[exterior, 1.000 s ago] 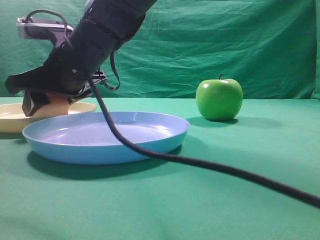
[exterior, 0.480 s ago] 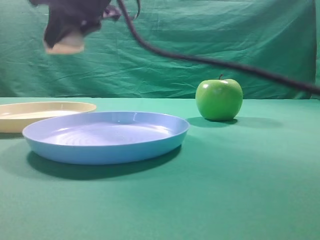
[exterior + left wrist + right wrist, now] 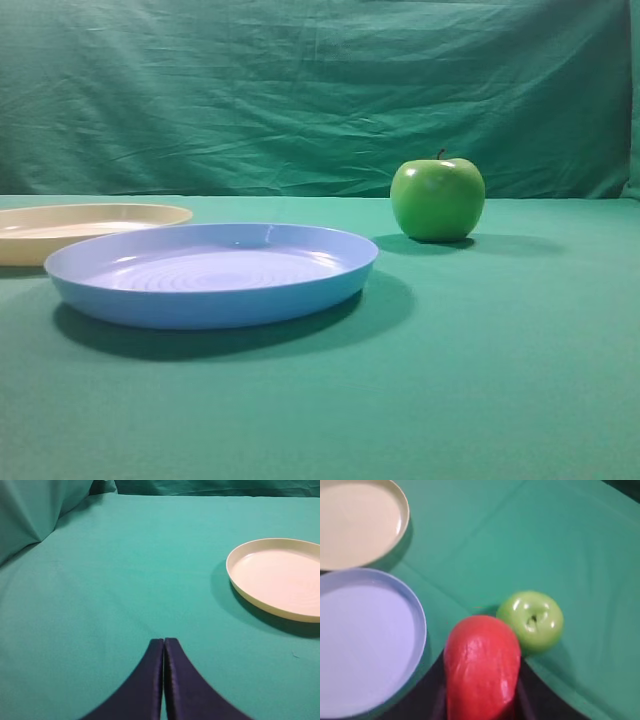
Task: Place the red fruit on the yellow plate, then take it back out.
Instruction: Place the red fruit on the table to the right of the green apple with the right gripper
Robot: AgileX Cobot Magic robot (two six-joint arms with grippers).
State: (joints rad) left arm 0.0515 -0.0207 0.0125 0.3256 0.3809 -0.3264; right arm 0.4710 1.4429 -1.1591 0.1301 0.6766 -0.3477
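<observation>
In the right wrist view my right gripper [image 3: 481,700] is shut on the red fruit [image 3: 481,665], which fills the gap between its dark fingers [image 3: 530,700] and hangs high above the table. Far below it lie the yellow plate [image 3: 355,522] at the upper left and the green apple [image 3: 532,619]. The yellow plate [image 3: 70,225] holds nothing; it also shows at the right of the left wrist view, yellow plate [image 3: 280,577]. My left gripper [image 3: 164,641] is shut with nothing in it, low over bare cloth to the plate's left. Neither arm appears in the exterior view.
A light blue plate [image 3: 210,275] with a ringed bottom stands in front of the yellow one, blue plate [image 3: 365,640] below my right gripper's left side. The green apple [image 3: 438,198] stands to the right on the green cloth. A green backdrop hangs behind the table.
My right arm has lifted the red fruit off the yellow plate and risen out of the top of the exterior view, its cable gone with it. The plates and the green apple have not moved.
</observation>
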